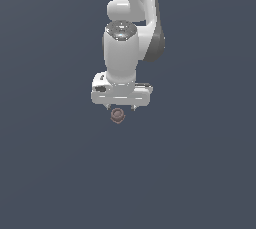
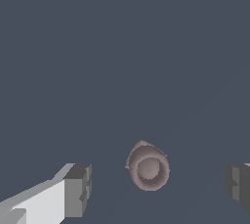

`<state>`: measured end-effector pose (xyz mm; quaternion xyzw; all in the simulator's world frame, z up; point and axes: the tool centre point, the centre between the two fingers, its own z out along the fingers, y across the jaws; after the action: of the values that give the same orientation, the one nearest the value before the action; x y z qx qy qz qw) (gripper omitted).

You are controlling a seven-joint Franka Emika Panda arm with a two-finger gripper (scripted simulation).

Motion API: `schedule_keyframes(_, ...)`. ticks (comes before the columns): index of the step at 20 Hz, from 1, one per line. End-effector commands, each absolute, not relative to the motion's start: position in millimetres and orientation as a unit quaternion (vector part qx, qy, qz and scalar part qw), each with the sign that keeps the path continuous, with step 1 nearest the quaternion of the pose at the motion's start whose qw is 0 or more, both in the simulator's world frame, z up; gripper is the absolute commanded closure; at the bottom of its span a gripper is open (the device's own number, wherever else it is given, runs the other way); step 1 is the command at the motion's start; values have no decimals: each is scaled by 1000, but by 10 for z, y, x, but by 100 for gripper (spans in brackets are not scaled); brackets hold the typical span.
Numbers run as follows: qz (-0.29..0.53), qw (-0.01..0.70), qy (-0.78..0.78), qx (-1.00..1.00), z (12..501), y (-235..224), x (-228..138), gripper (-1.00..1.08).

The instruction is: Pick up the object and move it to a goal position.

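Observation:
The object [image 1: 118, 116] is a tiny brownish-mauve squat knob with a darker top. In the exterior view it sits just below the white gripper [image 1: 120, 107], between its two short fingertips. In the wrist view the object [image 2: 148, 166] lies between the two grey finger pads [image 2: 78, 190], with clear gaps on both sides. The gripper [image 2: 158, 186] is open and touches nothing. The white arm rises above the hand in the exterior view.
A plain dark blue-grey surface [image 1: 200, 173] fills both views. No other objects, containers or edges show.

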<state>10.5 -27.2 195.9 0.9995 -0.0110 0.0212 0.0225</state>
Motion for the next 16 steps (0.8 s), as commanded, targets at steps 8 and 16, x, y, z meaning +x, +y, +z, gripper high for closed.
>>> schedule_keyframes(8, 31, 11, -35, 999, 2066, -302, 134, -92)
schedule_keyframes(16, 32, 9, -45, 998, 2057, -311, 128, -92)
